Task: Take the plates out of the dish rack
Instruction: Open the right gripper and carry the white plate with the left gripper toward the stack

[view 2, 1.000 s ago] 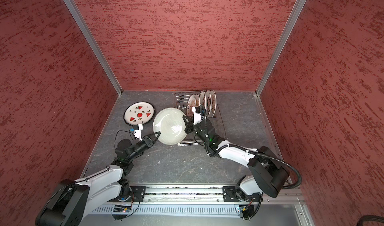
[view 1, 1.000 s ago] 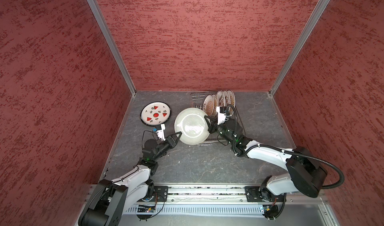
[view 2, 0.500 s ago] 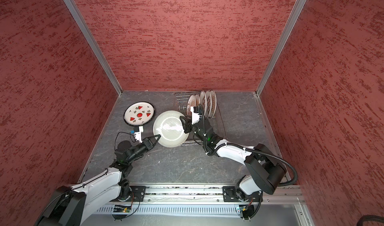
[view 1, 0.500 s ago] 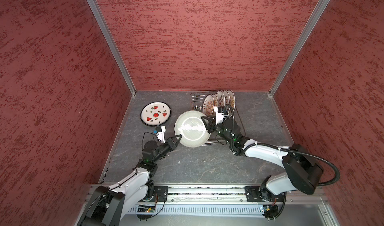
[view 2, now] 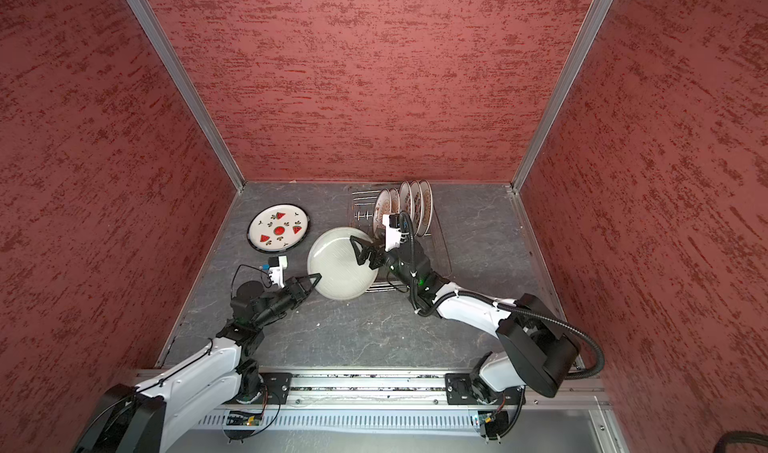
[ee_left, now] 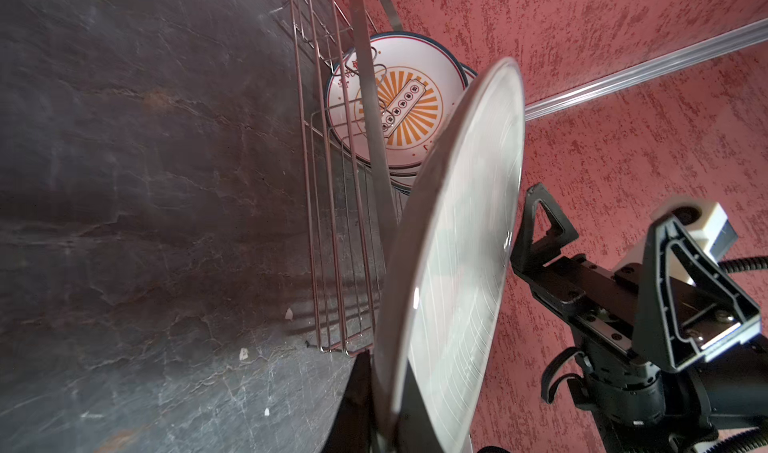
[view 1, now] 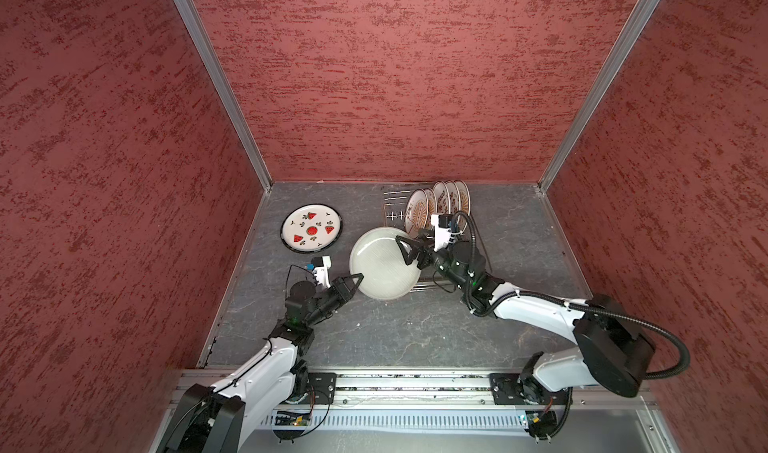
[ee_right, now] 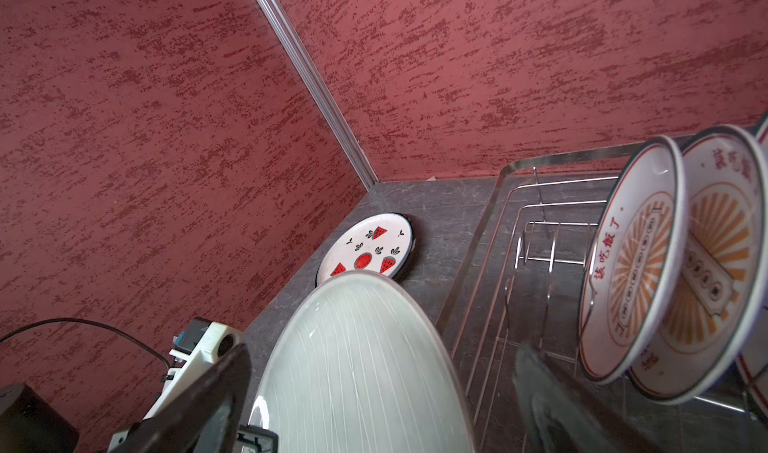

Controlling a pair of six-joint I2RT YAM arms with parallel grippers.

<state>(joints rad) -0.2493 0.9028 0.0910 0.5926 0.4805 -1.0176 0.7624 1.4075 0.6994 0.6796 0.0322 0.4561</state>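
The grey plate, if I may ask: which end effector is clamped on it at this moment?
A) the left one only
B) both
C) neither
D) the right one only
A: the left end effector is shut on the rim of the grey plate, while the right end effector stands wide open.

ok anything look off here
Nothing looks spilled or broken. The grey plate is tilted on edge, pinched at its rim by the left gripper, with the right gripper open near the opposite rim. A few white flecks lie on the table by the dish rack.
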